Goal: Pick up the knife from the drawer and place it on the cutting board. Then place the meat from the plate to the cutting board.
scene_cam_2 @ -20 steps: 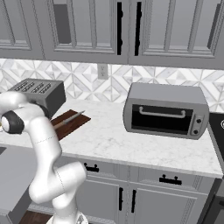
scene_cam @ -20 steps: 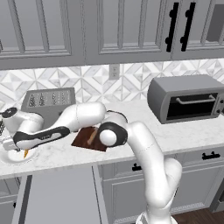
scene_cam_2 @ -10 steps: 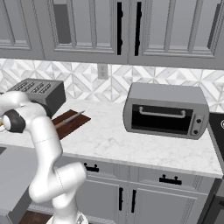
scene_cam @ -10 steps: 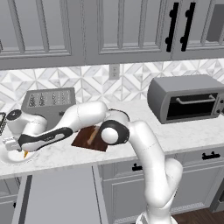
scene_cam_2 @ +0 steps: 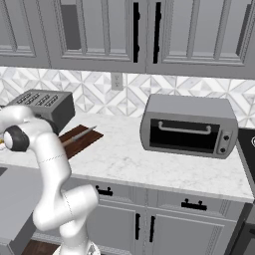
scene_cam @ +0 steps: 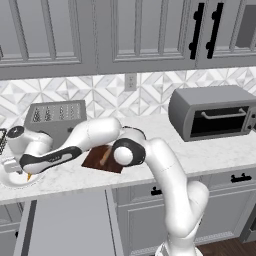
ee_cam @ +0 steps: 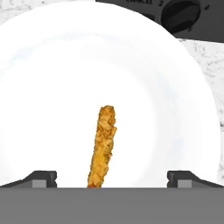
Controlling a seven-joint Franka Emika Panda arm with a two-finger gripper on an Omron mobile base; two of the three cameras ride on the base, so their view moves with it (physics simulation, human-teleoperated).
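**Open gripper low over the meat on the plate**

In the hand view the gripper (ee_cam: 111,177) sits just above the plate (ee_cam: 48,78), its two dark fingertips (ee_cam: 41,177) standing wide apart at the lower edge with nothing between them but the meat (ee_cam: 104,144). The orange-brown strip lies on the white plate, running from about 6 o'clock up toward the plate's middle, its near end between the two tips. Whether the tips touch the plate cannot be told. At 1 o'clock, past the plate's rim, a dark appliance face with a round knob (ee_cam: 180,15) shows.

In the left base view the arm reaches from the lower right across to 9 o'clock, where the hand hangs over the plate's rim (scene_cam: 12,181) at the counter's left end; a sliver of orange shows under it. The cutting board (scene_cam: 95,159) lies on the marble counter (scene_cam: 200,152) near the arm's elbow, in front of the toaster (scene_cam: 52,117). The knife (scene_cam: 105,155) rests on the board, tan handle visible. In the right base view its blade points toward 2 o'clock, at the toaster oven (scene_cam_2: 187,124), which stands well apart. The drawer (scene_cam: 70,222) is pulled out below the counter edge, its grey interior bare.
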